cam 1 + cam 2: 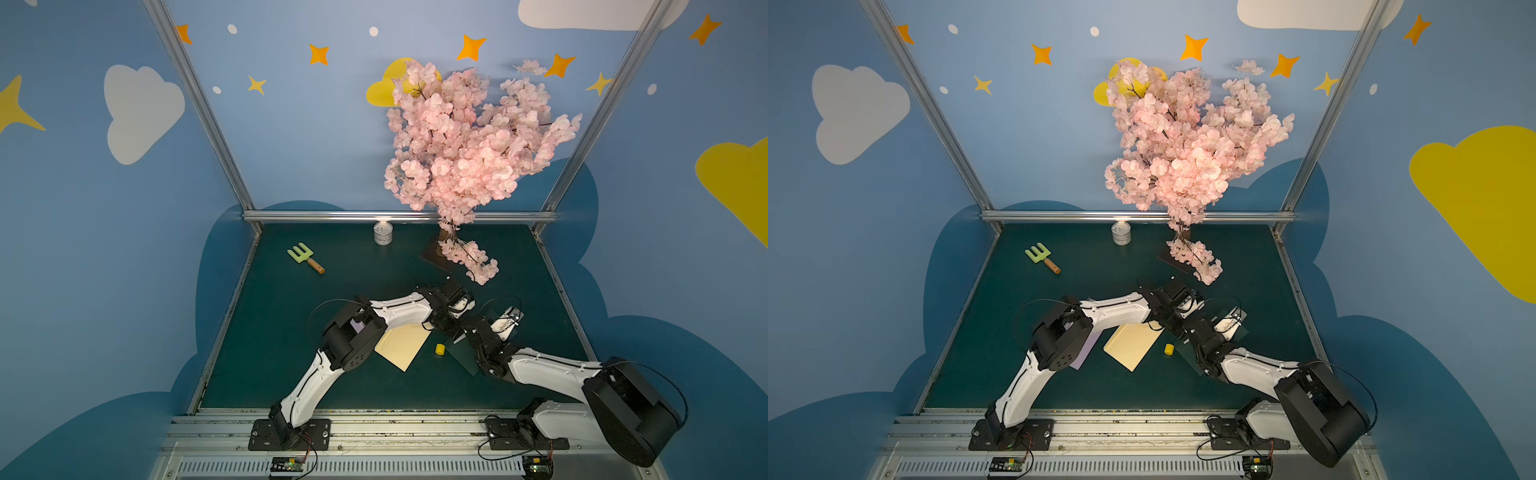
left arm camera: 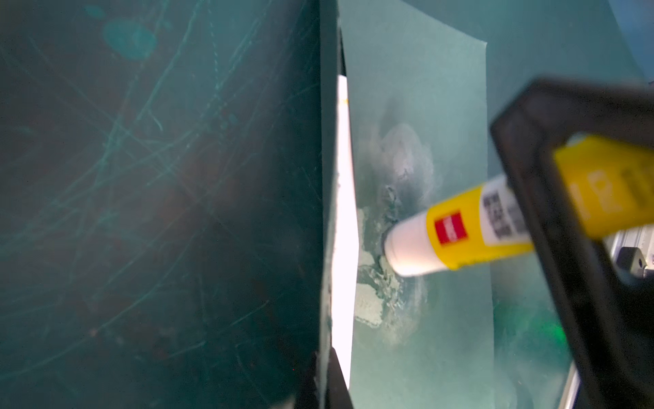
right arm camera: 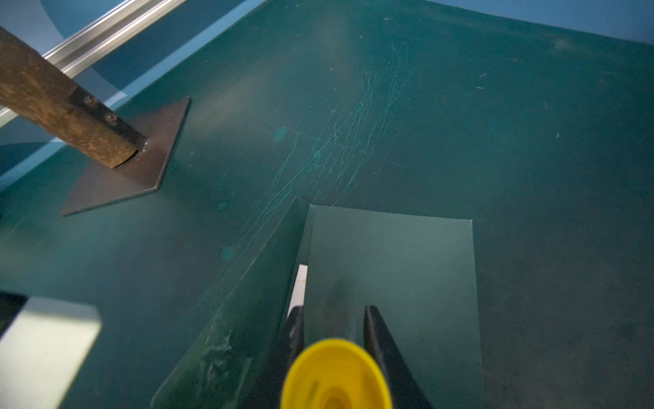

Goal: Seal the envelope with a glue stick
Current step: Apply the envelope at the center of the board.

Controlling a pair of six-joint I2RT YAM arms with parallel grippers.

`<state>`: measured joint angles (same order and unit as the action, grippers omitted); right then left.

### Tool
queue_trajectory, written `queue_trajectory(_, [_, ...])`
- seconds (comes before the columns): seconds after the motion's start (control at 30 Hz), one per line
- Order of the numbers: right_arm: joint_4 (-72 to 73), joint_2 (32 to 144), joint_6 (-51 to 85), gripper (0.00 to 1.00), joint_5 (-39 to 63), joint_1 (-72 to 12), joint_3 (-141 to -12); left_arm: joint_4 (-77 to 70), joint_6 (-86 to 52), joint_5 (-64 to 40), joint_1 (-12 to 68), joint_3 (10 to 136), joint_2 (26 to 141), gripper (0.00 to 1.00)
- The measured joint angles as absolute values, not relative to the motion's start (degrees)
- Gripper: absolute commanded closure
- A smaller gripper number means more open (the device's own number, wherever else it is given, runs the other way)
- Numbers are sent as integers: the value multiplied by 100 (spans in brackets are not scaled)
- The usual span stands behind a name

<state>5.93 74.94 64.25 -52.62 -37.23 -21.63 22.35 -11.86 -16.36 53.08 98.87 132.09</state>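
A dark green envelope (image 1: 463,359) (image 3: 389,283) lies on the green mat right of centre. My left gripper (image 1: 457,305) (image 2: 329,375) is shut on its raised flap (image 3: 247,301), which shows edge-on in the left wrist view. A white sheet (image 2: 343,212) peeks from the opening. The right gripper (image 1: 505,322) (image 3: 334,311) is shut on the yellow glue stick (image 2: 460,233) (image 3: 336,375). The stick's whitish tip (image 2: 407,248) rests on the envelope's green face beside the opening, amid smeared glue. Its yellow cap (image 1: 440,349) (image 1: 1168,349) stands apart on the mat.
A cream sheet (image 1: 401,343) lies left of the cap, and a purple sheet (image 1: 1081,353) lies under the left arm. The pink blossom tree (image 1: 457,158) stands on a dark plate (image 3: 134,166) behind the grippers. A tin can (image 1: 383,232) and green toy rake (image 1: 303,255) sit farther back.
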Motion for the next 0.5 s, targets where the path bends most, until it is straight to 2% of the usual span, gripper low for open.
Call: queue_trajectory(0.5, [1809,8152,6169,100,-5231,-3234,-2217,2069,-1201,-1640,5297,9747,13155,97])
